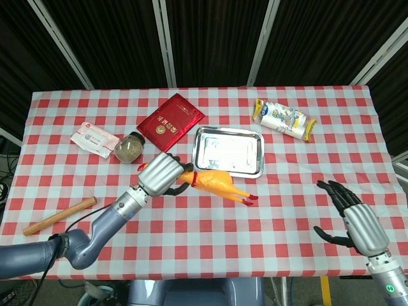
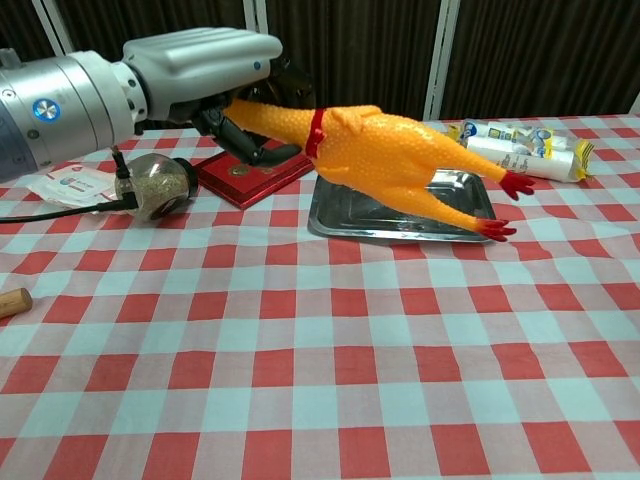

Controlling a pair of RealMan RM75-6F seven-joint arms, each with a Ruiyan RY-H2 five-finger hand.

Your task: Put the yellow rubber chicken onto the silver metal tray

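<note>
Silver-shelled left hand (image 2: 215,70) with black fingers, grey-blue arm, blue round logo, thin black cable — right hand (image 1: 357,217) alike

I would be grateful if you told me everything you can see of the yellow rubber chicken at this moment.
The yellow rubber chicken is a long, glossy, dimpled toy, orange-yellow, with a red band at the neck and red feet. The left hand holds it by the head and neck, clear of the checked tablecloth. It hangs tilted, feet lower, body in front of the silver metal tray in the chest view. Nothing but the hand appears to touch it.
</note>
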